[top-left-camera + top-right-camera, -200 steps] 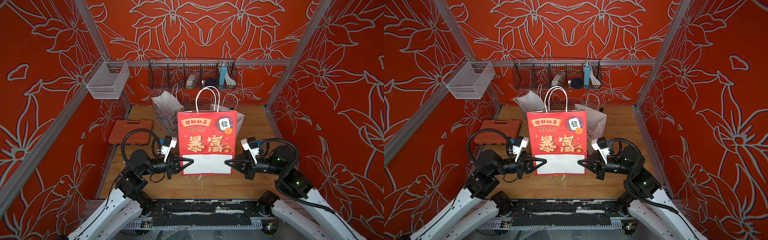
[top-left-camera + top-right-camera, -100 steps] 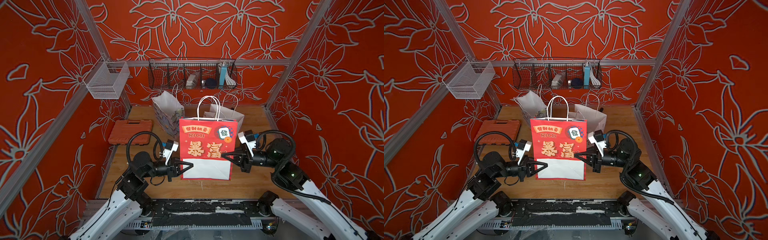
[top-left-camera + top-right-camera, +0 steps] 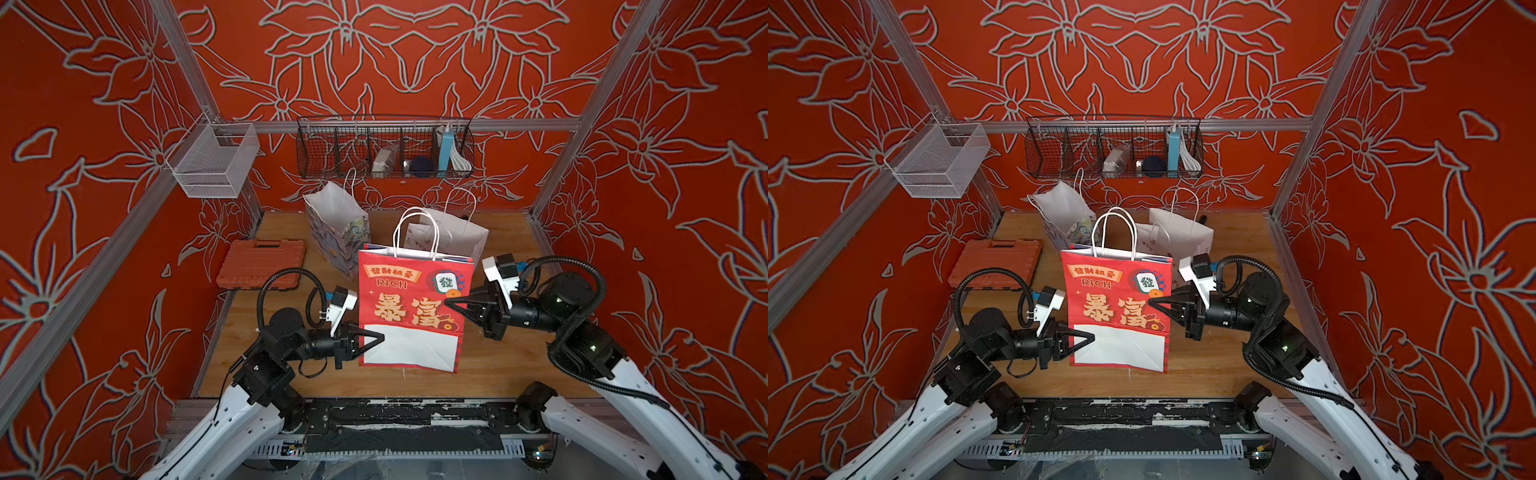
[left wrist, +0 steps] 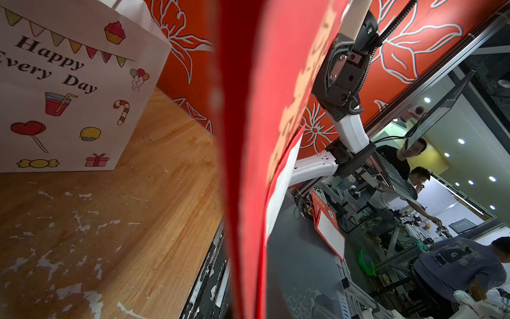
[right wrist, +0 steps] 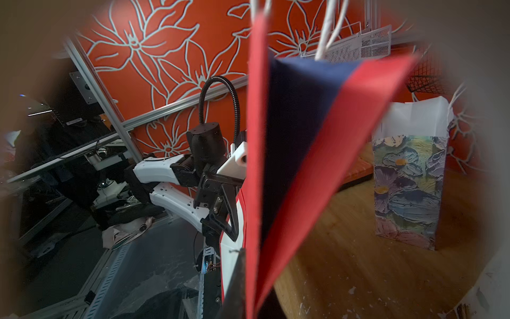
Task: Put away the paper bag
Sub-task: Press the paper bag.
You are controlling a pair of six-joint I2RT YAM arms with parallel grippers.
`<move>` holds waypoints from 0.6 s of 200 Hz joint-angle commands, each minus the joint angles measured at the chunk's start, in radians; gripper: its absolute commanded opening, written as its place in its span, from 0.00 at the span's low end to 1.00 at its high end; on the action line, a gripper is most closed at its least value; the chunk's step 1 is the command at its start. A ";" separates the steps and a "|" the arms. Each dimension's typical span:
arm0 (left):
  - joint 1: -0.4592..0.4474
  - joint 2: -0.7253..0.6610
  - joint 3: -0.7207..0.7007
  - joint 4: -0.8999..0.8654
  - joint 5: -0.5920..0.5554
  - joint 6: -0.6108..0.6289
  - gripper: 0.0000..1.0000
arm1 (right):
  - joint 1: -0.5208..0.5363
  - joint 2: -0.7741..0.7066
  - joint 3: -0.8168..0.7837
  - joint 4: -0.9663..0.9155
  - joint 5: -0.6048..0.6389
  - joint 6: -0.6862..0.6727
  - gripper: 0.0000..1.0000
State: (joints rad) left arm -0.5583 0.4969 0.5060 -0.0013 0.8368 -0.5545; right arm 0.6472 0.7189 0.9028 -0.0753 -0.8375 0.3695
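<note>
Above the front part of the wooden surface (image 3: 498, 374), the red paper bag (image 3: 411, 307) hangs upright in the air between both arms — a flowered bag (image 3: 338, 237) and a white bag (image 3: 459, 243) stand just behind it. Left fingers (image 3: 379, 337): together, clamped on the bag's lower left edge. Right fingers (image 3: 449, 301): at the right edge, higher up — whether they pinch it cannot be told.

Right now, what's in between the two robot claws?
The red paper bag hangs upright in the air between the left gripper and the right gripper, each at one of its side edges. Both top views show it.
</note>
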 commanded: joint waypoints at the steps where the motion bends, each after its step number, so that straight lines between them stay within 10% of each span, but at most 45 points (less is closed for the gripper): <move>1: -0.005 -0.009 -0.015 -0.027 0.004 0.022 0.00 | 0.003 -0.004 0.052 0.022 0.021 -0.018 0.36; 23: -0.005 -0.005 -0.024 -0.036 0.007 0.030 0.00 | 0.003 0.003 0.067 0.026 0.035 -0.026 0.35; 68: -0.003 -0.014 -0.034 -0.082 0.007 0.058 0.00 | 0.003 0.025 0.104 0.029 0.023 -0.034 0.00; 85: -0.004 -0.021 -0.035 -0.100 0.005 0.065 0.00 | 0.003 0.027 0.109 0.032 0.036 -0.032 0.34; 99: -0.004 -0.028 -0.040 -0.105 0.004 0.061 0.00 | 0.003 0.029 0.113 0.038 0.043 -0.032 0.38; 120: -0.004 -0.038 -0.046 -0.107 0.000 0.056 0.00 | 0.003 0.036 0.117 0.050 0.030 -0.030 0.07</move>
State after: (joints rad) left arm -0.5583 0.4774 0.4713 -0.0929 0.8341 -0.5129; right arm 0.6472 0.7578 0.9779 -0.0734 -0.8028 0.3405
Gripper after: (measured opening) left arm 0.047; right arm 0.233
